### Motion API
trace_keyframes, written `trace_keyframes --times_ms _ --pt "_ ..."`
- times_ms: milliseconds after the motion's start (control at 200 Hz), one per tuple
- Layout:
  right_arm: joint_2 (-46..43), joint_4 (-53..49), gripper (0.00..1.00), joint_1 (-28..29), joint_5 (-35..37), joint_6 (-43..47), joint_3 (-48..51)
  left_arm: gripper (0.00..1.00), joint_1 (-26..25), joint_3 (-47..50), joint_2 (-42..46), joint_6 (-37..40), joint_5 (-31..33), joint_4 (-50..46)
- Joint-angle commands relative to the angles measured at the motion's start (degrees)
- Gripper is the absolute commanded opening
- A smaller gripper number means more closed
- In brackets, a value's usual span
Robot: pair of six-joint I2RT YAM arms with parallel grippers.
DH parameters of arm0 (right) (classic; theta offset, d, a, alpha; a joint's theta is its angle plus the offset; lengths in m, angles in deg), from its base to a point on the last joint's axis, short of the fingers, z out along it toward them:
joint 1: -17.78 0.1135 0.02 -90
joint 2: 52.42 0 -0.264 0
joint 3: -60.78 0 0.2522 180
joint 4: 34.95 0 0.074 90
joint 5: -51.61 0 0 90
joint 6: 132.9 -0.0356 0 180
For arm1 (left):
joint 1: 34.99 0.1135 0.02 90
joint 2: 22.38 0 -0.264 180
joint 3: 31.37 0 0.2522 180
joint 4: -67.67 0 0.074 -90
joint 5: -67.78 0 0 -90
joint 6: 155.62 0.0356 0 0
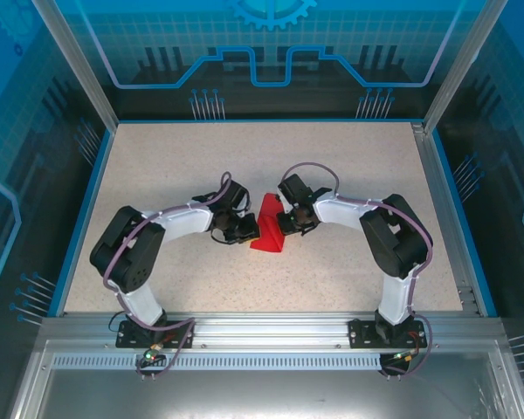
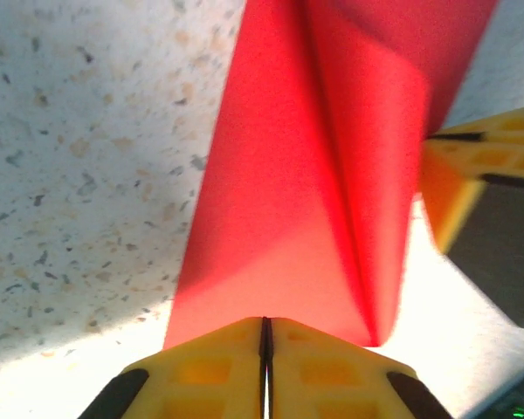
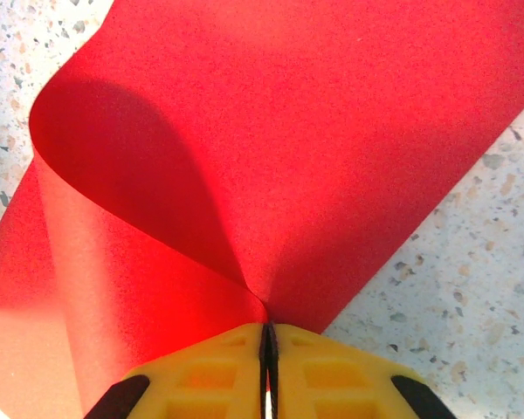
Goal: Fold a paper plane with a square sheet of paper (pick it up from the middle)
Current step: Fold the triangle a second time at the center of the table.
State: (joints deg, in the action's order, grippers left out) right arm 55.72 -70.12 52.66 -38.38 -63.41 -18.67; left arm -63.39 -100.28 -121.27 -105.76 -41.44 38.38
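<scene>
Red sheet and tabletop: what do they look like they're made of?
Red sheet: thin paper with a matte finish. It curls into a soft loop, holds a crease and shows no glare. Tabletop: hard and smooth, beige with dark flecks. It is probably laminate or a stone-look composite, but the look alone doesn't settle which.

You can't trace the red paper (image 2: 306,175) to its corners: it runs off the top of the left wrist view and off the top and left of the right wrist view. The right gripper (image 2: 435,144) is blurred and cut by the left wrist view's right edge. From above, where the jaws meet the paper is too small to tell.
</scene>
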Motion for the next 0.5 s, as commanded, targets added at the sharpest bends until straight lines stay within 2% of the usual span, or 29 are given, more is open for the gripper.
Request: trace_keyframes --times_ms 0,180,495 --pt "1.5 -0.7 0.11 0.5 0.8 -0.4 0.2 0.09 2.7 1.6 1.3 -4.0 -6.9 7.4" --pt "2.1 -0.8 0.11 0.5 0.8 -0.4 0.0 0.01 4.8 1.7 -2.5 -12.1 -15.9 21.1" --pt "2.3 -1.0 0.11 0.5 1.0 -0.4 -0.1 0.01 4.7 -0.4 -7.7 -14.7 -18.8 26.7"
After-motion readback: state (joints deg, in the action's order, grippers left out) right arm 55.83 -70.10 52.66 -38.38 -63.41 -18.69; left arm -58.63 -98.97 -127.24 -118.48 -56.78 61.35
